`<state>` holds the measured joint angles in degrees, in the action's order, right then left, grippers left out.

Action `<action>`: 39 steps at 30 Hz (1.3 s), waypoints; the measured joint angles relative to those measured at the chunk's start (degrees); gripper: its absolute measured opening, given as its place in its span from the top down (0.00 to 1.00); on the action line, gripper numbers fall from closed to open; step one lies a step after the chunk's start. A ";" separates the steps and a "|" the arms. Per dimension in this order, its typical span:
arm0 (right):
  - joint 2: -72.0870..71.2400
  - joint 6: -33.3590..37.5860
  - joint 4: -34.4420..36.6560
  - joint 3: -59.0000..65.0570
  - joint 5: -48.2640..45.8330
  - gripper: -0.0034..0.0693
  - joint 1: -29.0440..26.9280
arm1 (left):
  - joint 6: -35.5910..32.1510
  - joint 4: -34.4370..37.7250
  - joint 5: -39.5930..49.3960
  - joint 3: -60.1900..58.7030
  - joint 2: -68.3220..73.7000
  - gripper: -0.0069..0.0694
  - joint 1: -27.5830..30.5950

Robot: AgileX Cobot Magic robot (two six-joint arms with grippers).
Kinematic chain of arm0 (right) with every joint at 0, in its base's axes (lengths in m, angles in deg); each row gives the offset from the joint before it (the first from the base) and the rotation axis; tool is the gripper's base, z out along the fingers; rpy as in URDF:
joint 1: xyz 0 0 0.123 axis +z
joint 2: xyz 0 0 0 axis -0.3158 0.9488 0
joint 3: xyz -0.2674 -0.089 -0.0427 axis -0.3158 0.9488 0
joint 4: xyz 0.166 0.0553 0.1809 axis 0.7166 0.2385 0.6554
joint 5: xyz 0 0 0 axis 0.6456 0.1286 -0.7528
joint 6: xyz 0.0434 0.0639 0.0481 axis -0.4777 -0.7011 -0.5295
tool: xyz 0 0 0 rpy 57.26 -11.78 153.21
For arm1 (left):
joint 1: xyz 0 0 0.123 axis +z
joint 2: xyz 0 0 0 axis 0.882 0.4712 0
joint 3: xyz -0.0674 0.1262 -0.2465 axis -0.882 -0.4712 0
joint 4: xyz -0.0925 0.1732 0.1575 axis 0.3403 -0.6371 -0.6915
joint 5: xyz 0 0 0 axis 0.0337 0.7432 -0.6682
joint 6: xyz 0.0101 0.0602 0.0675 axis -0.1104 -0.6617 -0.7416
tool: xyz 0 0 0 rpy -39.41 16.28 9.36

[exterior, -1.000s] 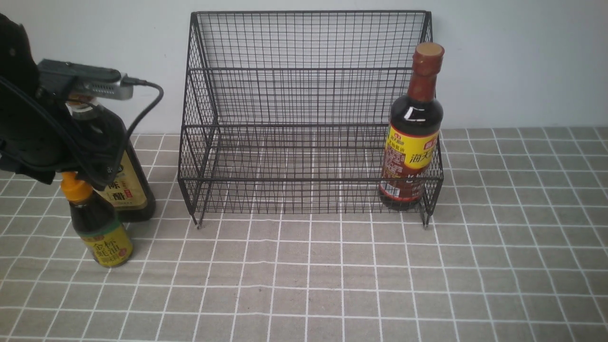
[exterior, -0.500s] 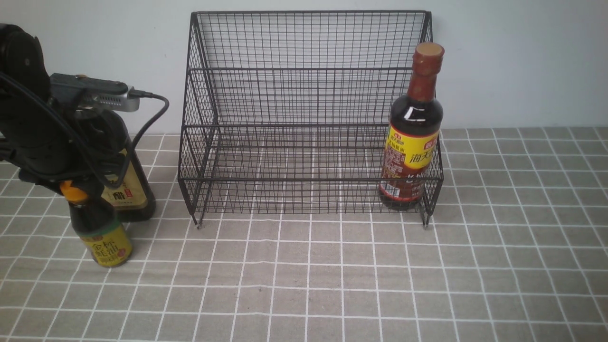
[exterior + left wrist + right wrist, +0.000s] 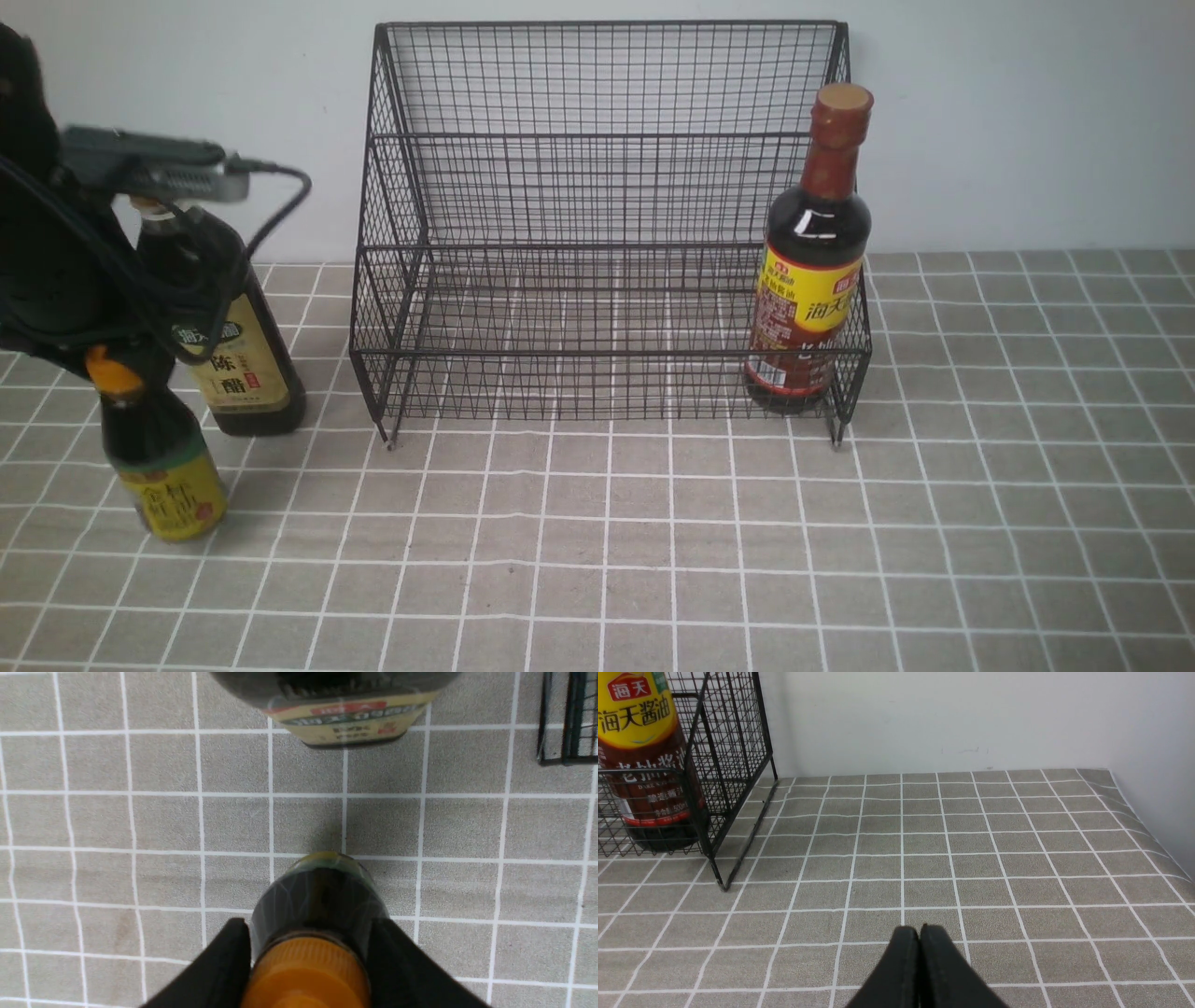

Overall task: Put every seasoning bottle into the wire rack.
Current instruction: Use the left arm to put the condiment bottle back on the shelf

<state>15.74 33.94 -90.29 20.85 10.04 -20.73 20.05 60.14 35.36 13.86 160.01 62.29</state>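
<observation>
The small orange-topped bottle (image 3: 163, 457) is at the left, off the rack (image 3: 611, 353), its cap gripped by the left gripper (image 3: 306, 952). Behind stands 1 tall dark bottle (image 3: 238, 345); 1 red-necked bottle (image 3: 812, 280) sits in the rack. The right gripper (image 3: 920, 938) is fully closed, holding nothing.

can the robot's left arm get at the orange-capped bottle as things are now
Yes, it seems so: the left gripper is already closed on the orange-capped bottle at its cap, and the taller bottle stands behind, not in the way.
</observation>
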 joint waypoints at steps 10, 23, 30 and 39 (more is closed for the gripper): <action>0.00 0.12 0.00 0.00 0.00 0.97 0.00 | 0.02 5.92 6.09 4.02 -10.64 0.53 0.00; 0.00 0.72 0.00 0.00 0.00 0.97 0.00 | 0.33 18.34 -2.37 5.16 -10.44 0.53 -10.12; 0.00 0.71 0.00 0.00 0.00 0.97 0.00 | 0.43 17.21 -4.07 12.76 -2.25 0.53 -13.44; 0.00 0.71 0.00 0.00 0.00 0.97 0.00 | 0.43 13.00 -4.77 21.73 4.51 0.53 -13.50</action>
<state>15.74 34.66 -90.29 20.85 10.04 -20.73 20.48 73.14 30.59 35.60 164.51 48.79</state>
